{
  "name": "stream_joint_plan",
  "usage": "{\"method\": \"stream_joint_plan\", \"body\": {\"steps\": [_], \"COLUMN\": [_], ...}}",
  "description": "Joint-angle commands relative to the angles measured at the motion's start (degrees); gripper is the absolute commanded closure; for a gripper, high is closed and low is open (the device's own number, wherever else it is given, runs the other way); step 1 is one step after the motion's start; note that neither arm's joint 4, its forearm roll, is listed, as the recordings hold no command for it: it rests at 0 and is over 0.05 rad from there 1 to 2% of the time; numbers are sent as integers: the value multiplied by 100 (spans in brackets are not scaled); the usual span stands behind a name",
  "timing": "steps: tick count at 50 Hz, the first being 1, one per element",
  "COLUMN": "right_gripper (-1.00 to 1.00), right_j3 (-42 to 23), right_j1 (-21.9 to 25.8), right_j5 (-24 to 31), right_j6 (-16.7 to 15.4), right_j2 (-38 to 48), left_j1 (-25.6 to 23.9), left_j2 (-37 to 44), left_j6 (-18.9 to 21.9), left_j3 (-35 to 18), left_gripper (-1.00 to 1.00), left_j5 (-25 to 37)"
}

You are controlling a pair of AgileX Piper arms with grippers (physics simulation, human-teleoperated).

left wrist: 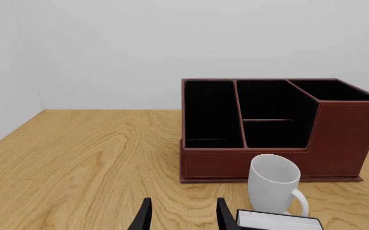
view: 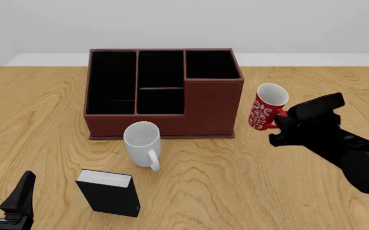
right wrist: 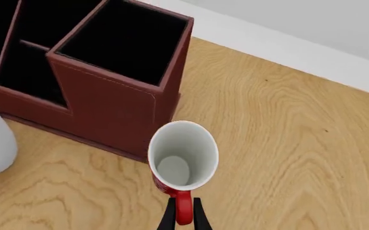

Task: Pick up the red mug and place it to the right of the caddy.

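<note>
Across the wooden table (view: 312,201), bare at lower right: one caddy (view: 162,93) upper centre, one black box (view: 111,192) lower left, one white mug (view: 141,141), one red mug (view: 266,106) just right of caddy, handle pinched by right gripper (view: 280,120); left gripper (view: 2,196) jaws apart.

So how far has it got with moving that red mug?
Nearly there, it seems. The right gripper is closed on the handle of the red mug, which is already to the right of the caddy, upright. I cannot tell whether it rests on the table. Left to do: let go and pull back. The left gripper sits open, idle.
</note>
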Motion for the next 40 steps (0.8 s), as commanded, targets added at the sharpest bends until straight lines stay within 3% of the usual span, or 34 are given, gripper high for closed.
{"method": "stream_joint_plan", "body": {"steps": [1,40], "right_gripper": [100,100], "right_j3": [-519,-1627], "right_j1": [-383,-787], "right_j5": [-183,-490], "right_j6": [-51,-51], "right_j2": [589,2279], "left_j1": [0,0], "left_j2": [0,0], "left_j6": [0,0], "left_j3": [0,0], "left_gripper": [-100,-100], "left_j5": [0,0]}}
